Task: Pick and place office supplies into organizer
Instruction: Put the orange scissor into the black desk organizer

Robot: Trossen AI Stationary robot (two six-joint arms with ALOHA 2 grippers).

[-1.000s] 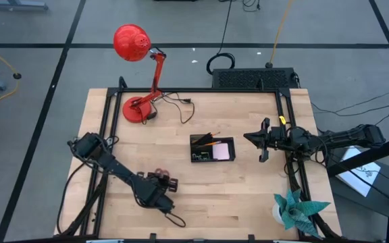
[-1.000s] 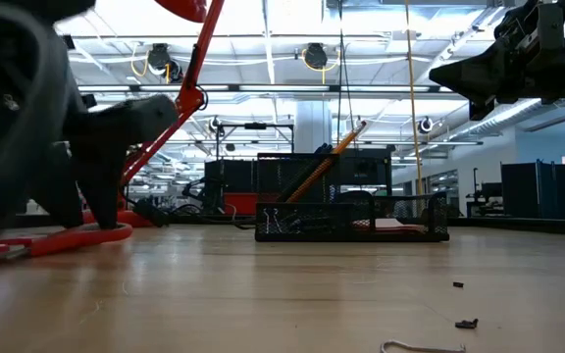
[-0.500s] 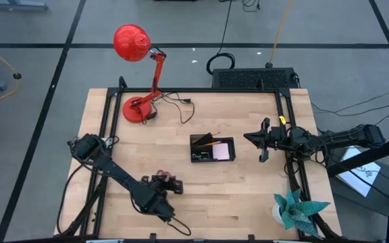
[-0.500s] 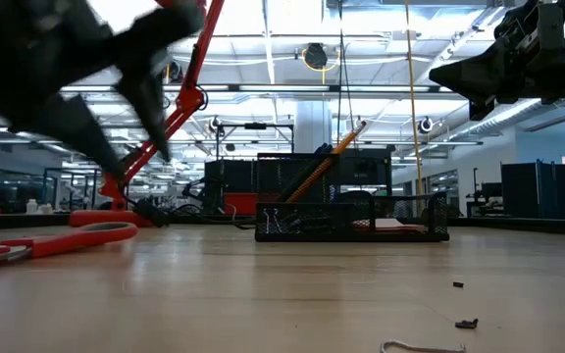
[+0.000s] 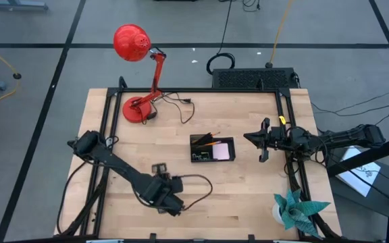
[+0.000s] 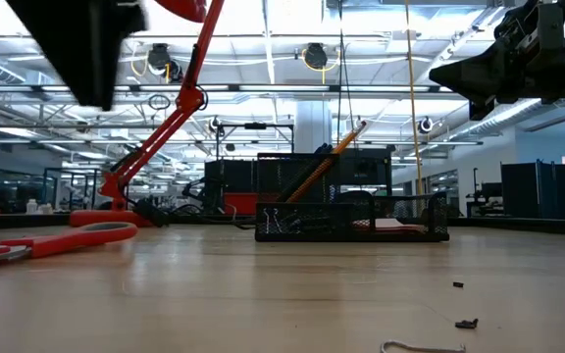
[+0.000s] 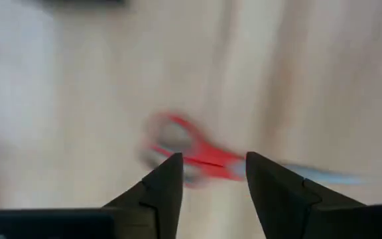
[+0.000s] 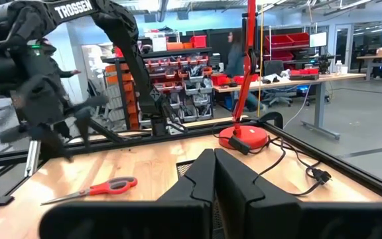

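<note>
A pale wooden table holds a small black organizer (image 5: 212, 148) near its middle, already containing an orange pencil (image 6: 324, 165) that leans up out of it. Well to the organizer's left, toward the table's front edge, a pair of red-handled scissors (image 8: 97, 188) lies flat on the bare wood. The left gripper (image 7: 207, 174) hangs above the scissors with its two dark fingers parted and nothing between them; its wrist camera looks straight down and shows the red handles and the start of the blades in the gap between the fingertips, blurred. In the overhead view the left arm covers the scissors, so their exact lie is clearest from the right arm's camera. The right gripper (image 8: 213, 174) waits in the air on the organizer's right side, its fingers clenched together and empty. The step in hand appears to be picking up the scissors. To do it well, the left gripper should probably settle directly over the narrow neck where handles meet blades, turn so its fingers straddle that neck crosswise, descend until the tips nearly meet the wood, then close firmly before lifting and carrying rightward to the organizer.
</note>
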